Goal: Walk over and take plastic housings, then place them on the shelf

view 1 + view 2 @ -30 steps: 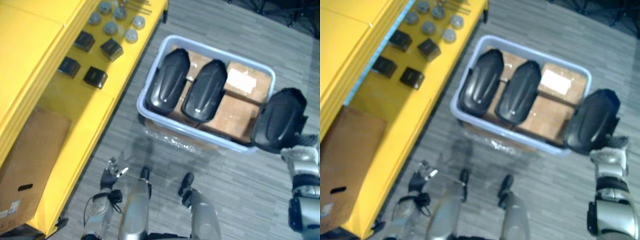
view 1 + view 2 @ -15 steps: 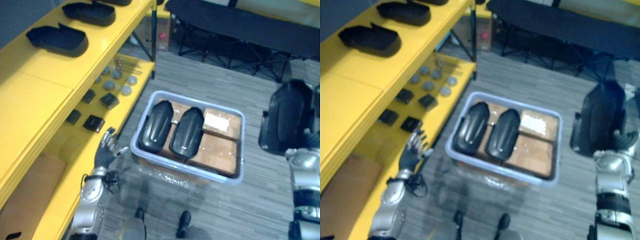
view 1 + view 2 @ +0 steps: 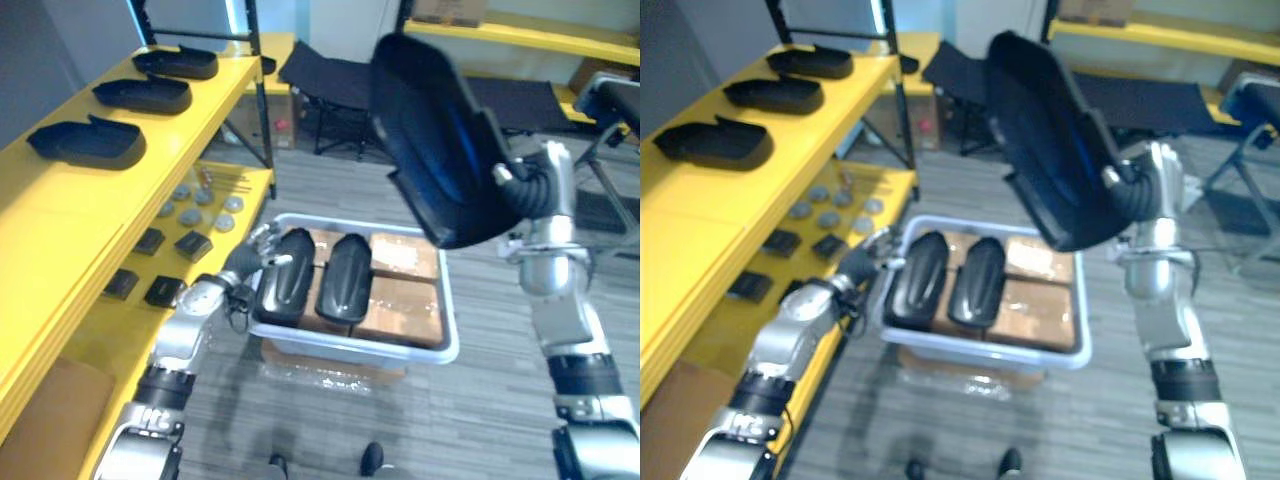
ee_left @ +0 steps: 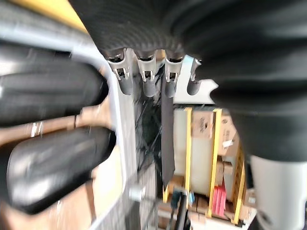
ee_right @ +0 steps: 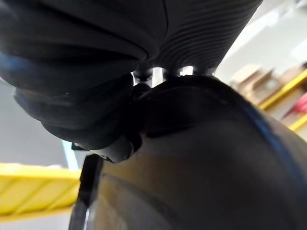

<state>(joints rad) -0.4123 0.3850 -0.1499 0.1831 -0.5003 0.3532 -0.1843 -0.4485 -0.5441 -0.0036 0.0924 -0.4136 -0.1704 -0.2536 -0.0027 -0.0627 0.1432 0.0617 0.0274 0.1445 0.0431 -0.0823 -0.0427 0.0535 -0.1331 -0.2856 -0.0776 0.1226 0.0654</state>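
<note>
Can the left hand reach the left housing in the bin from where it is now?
Probably yes. The open left hand is at the rim of the bin, right beside that housing, and nothing covers it.

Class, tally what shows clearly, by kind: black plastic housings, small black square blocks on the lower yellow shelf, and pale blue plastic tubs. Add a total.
Black plastic housings: 6
Small black square blocks: 4
Pale blue plastic tubs: 1
Total: 11
</note>
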